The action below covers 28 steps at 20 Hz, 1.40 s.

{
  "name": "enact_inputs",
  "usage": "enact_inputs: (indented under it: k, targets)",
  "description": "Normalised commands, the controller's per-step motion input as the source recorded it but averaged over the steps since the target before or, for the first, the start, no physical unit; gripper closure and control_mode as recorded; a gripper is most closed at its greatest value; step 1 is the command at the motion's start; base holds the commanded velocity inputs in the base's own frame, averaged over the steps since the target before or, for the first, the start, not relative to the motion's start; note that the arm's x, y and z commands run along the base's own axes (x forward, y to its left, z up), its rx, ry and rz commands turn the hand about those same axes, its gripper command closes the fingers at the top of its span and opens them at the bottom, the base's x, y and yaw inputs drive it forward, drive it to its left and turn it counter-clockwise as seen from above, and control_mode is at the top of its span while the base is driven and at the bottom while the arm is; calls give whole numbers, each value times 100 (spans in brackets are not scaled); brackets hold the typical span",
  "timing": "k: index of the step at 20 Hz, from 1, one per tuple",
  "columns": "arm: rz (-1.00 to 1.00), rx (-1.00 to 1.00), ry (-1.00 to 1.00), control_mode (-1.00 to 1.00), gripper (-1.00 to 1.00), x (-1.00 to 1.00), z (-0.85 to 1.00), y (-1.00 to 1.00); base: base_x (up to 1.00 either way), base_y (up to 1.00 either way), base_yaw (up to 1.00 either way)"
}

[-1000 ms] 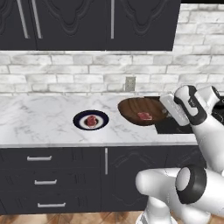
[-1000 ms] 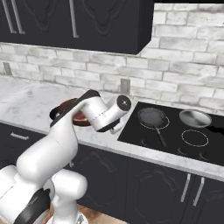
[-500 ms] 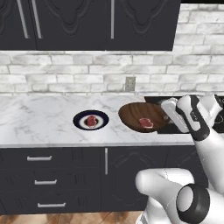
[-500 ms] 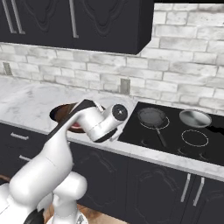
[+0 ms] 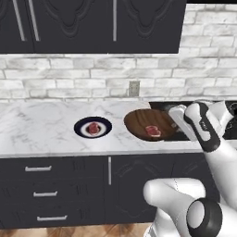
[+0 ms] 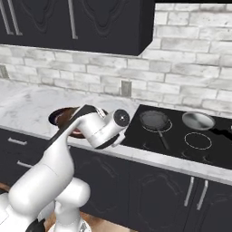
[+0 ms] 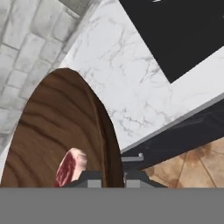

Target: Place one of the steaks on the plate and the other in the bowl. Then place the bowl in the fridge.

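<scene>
Bowl (image 5: 150,124) is sitting on the counter (image 5: 41,125) at 3 o'clock of the plate (image 5: 92,127), each carrying one steak (image 5: 152,131). Jaws (image 7: 113,178) are straddling the bowl's near rim, seemingly pinching it. Wood looks rigid and light; the steak may be sliding, so keep level.

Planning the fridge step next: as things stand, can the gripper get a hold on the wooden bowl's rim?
Probably yes. The gripper is already at the bowl edge nearest the stove, fingertips astride the rim, one inside beside the steak. Nothing blocks it.
</scene>
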Motion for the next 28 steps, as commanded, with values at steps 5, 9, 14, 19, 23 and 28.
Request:
enact_inputs:
  k: [5, 9, 14, 19, 23, 28]
  targets:
    - [0, 0, 0, 100, 100, 0, 0, 0, -21, -64, -43]
    - [0, 0, 0, 100, 100, 0, 0, 0, 0, -83, -68]
    - [0, 0, 0, 100, 100, 0, 0, 0, 0, -88, -71]
    - [0, 0, 0, 100, 100, 0, 0, 0, 5, -82, -71]
    - [0, 0, 0, 100, 100, 0, 0, 0, 21, -68, -71]
    - [0, 0, 0, 100, 100, 0, 0, 0, 48, -35, -70]
